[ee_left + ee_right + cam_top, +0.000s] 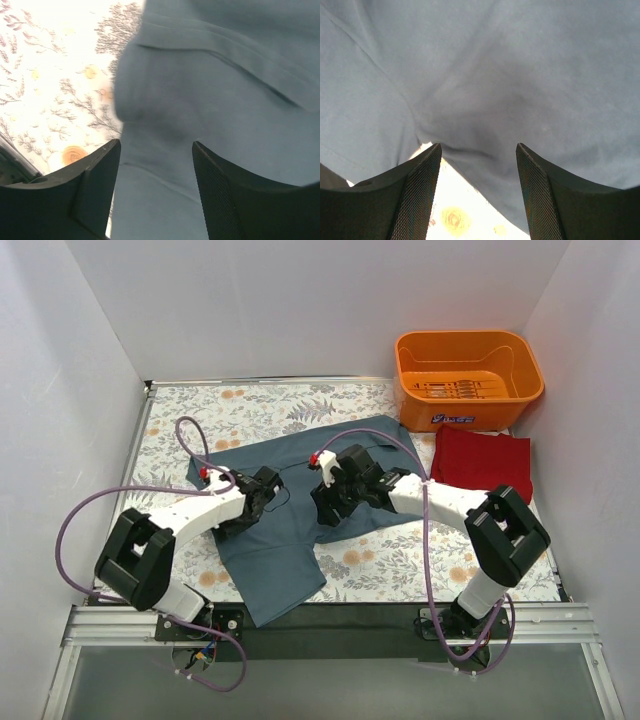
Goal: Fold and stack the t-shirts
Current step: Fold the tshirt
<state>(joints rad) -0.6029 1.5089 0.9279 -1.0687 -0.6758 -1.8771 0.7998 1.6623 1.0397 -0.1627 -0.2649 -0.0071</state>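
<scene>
A slate blue-grey t-shirt (290, 540) lies spread and rumpled across the middle of the table, one part reaching the near edge. A dark red t-shirt (482, 466) lies folded at the right, in front of the basket. My left gripper (265, 498) rests low over the blue-grey shirt's left part. In the left wrist view it is open (156, 142), with blue-grey cloth (210, 90) filling the gap and nothing pinched. My right gripper (330, 505) is over the shirt's middle. It is open too (479, 145), hovering above the cloth's edge (485, 100).
An orange plastic basket (468, 380) stands at the back right corner. The flowered tablecloth (260, 405) shows bare behind the shirt and at the near right (400, 565). White walls close in the left, back and right sides.
</scene>
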